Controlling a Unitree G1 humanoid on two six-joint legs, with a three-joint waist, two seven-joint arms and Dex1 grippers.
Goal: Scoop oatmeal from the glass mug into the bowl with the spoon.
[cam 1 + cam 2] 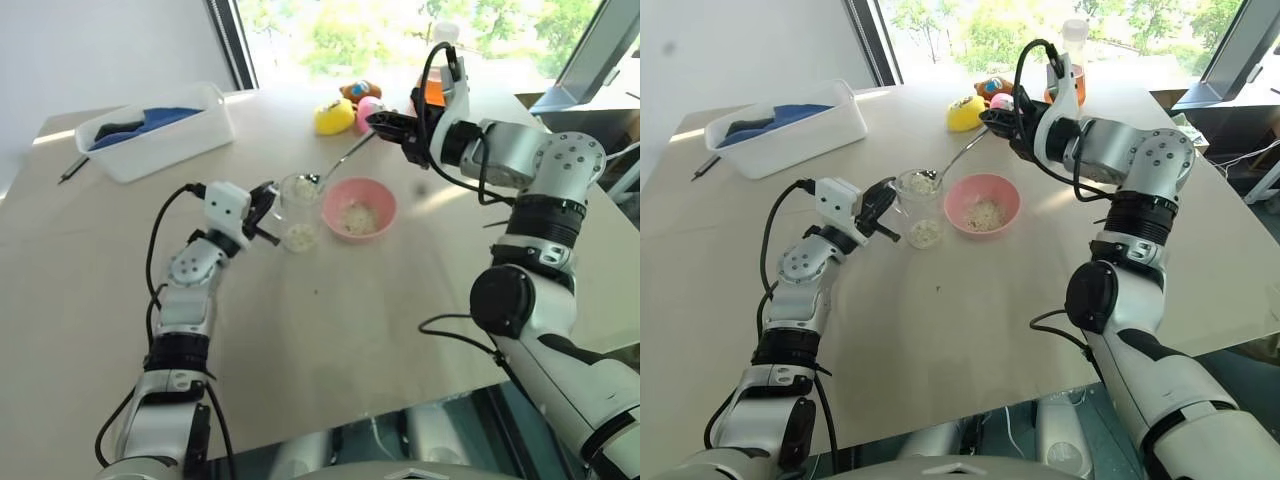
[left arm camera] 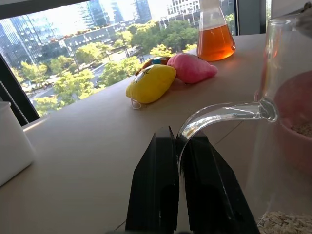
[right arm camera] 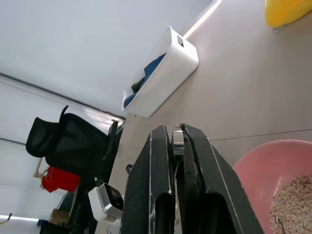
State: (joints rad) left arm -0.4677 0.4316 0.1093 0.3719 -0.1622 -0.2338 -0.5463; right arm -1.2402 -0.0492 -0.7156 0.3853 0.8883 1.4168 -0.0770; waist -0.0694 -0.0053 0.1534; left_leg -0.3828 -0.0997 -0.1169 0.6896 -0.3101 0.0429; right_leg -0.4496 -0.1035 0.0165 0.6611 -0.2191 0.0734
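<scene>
The glass mug (image 1: 298,208) stands on the table left of the pink bowl (image 1: 359,207). My left gripper (image 1: 264,206) is shut on the mug's clear handle (image 2: 219,114). Pale oatmeal (image 1: 300,237) lies in the mug's bottom, and more lies in the bowl (image 1: 985,213). The silver spoon (image 1: 343,159) slants down from the right, its head (image 1: 306,183) at the mug's rim carrying some flakes. Above and behind the bowl, my right gripper (image 1: 386,123) is shut on the end of the spoon's handle (image 3: 177,139).
A white tub (image 1: 160,130) holding blue cloth sits at the back left, a dark pen (image 1: 73,168) beside it. Yellow (image 1: 334,116) and pink (image 1: 368,108) toys and a flask of orange liquid (image 2: 216,36) stand behind the bowl. The table's front edge (image 1: 330,415) is near.
</scene>
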